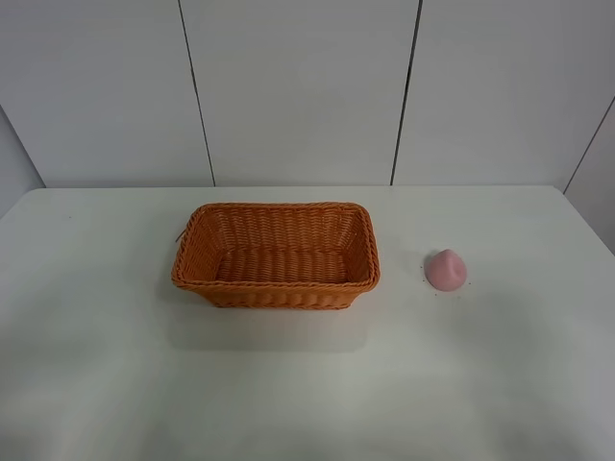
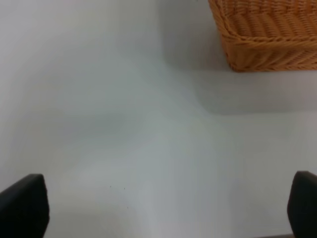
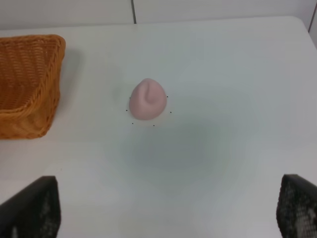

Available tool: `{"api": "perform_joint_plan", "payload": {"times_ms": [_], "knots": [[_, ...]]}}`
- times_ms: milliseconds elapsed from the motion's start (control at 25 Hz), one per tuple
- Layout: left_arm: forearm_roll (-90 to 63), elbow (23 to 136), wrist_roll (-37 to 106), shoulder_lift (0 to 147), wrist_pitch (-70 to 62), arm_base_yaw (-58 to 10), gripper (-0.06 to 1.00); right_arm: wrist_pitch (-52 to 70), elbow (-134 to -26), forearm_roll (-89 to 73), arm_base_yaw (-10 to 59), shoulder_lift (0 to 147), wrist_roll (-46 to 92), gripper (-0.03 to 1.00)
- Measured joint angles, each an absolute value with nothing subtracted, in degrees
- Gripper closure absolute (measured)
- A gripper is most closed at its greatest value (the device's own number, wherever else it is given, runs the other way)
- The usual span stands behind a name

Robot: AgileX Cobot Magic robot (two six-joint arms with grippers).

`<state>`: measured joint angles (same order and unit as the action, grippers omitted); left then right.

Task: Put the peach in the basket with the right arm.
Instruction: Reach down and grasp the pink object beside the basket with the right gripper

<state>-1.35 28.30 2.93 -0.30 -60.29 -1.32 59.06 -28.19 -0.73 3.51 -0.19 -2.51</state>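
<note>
The pale pink peach (image 1: 446, 270) sits on the white table to the right of the orange wicker basket (image 1: 277, 255), a short gap apart from it. Nothing lies inside the basket. In the right wrist view the peach (image 3: 147, 99) lies ahead of my right gripper (image 3: 166, 208), whose black fingertips (image 3: 34, 208) stand wide apart with nothing between them; a corner of the basket (image 3: 27, 84) shows beside it. My left gripper (image 2: 163, 208) is open over bare table, with a corner of the basket (image 2: 267, 34) ahead. Neither arm shows in the high view.
The white table (image 1: 307, 384) stretches around the basket and ends at a grey panelled wall (image 1: 307, 86) behind it. Its right corner edge (image 1: 586, 221) lies beyond the peach.
</note>
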Motion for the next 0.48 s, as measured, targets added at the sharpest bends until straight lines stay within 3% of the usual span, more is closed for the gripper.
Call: {"api": "perform_joint_plan", "payload": {"times_ms": [480], "knots": [[-1.4, 28.3, 2.9, -0.3, -60.3, -1.3, -0.04, 59.1, -28.3, -0.6, 3.5, 2.1, -2.5, 0.3]]}}
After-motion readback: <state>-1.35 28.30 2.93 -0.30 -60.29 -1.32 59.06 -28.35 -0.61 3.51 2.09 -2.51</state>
